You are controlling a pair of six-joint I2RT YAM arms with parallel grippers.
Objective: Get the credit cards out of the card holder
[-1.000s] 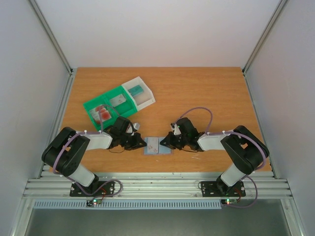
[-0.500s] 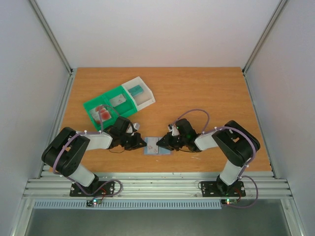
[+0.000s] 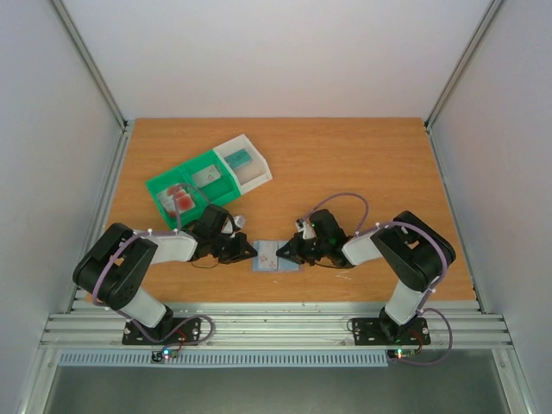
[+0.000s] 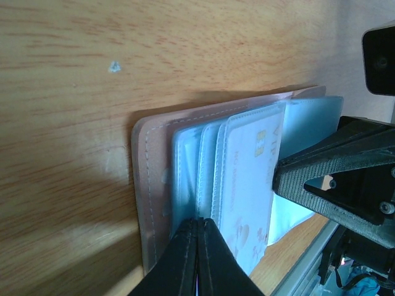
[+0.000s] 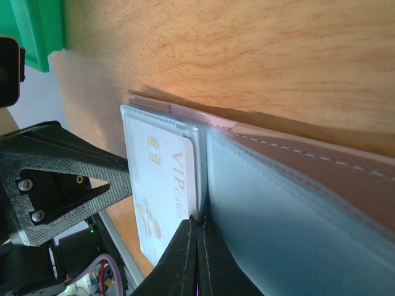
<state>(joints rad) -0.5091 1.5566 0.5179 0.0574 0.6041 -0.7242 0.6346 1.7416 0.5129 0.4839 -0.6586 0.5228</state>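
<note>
Your right arm has swung inward since a sec ago: its elbow sits further left, and the right gripper (image 3: 279, 253) has moved only slightly, still at the card holder (image 3: 278, 259). Left arm hasn't moved, same spot as before.

Holder lies unfolded and flat on the table (image 3: 362, 164), near the front edge, between the 2 grippers. In the wrist views you see a stitched pinkish cover w/ pale blue clear sleeves stacked on top. One credit card (image 4: 247, 179), pale w/ a gold chip and "VIP" printed on it, sits inside the top sleeve, not pulled out.

Left gripper (image 4: 199, 225): fingers pressed together, tips resting on the holder's near edge at the sleeves. Can't tell if a sleeve is caught between them. Right gripper in its own wrist view: fingers also pressed together w/ no gap, tips touching the holder at the centre crease, just beside the VIP card's edge. It grips nothing you can see. The 2 grippers face each other across the holder, close but apart.

Green-and-white tray (image 3: 226, 166) sits well apart at the back left, tilted; it holds red-blotched cards (image 3: 179, 198) in the green end and a teal card (image 3: 239, 159) in the white end
</note>
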